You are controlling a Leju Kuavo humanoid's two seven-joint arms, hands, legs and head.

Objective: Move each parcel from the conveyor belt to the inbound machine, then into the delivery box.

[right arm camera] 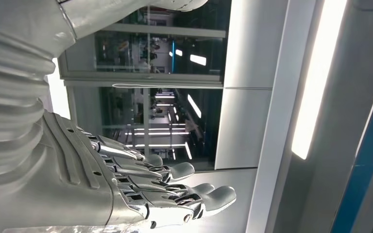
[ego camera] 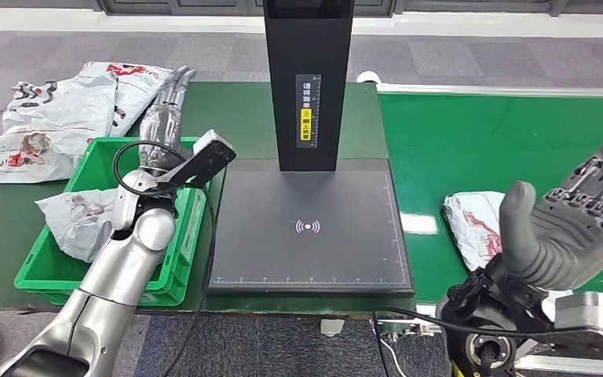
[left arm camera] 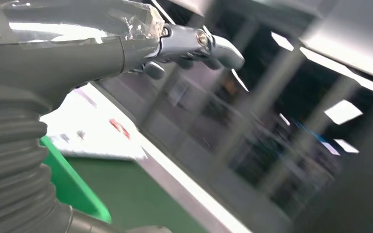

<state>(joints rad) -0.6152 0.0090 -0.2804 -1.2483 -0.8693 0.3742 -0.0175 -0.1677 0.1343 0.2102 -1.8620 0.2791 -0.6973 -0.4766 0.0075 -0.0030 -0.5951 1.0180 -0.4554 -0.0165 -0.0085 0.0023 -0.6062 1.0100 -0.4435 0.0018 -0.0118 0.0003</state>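
Observation:
A white parcel (ego camera: 475, 224) with red print lies on the green conveyor belt (ego camera: 502, 141) at the right. My right hand (ego camera: 573, 220) hovers just above and in front of it, palm up, thumb raised, holding nothing; its fingers (right arm camera: 175, 187) are stretched out and apart. The inbound machine's black platform (ego camera: 306, 228) is bare, under its black column (ego camera: 308, 78). Another white parcel (ego camera: 78, 220) lies in the green delivery box (ego camera: 47, 275). My left hand (ego camera: 165, 110) reaches over the box's far edge, fingers extended and empty. Its fingers (left arm camera: 194, 43) look blurred.
Several more white parcels (ego camera: 55, 118) lie on the dark green table beyond the box. A black cable loops by my left wrist (ego camera: 137, 169). The box's green rim (left arm camera: 73, 189) sits close under my left forearm. Cables and metal framing (ego camera: 479, 338) stand under the conveyor's front edge.

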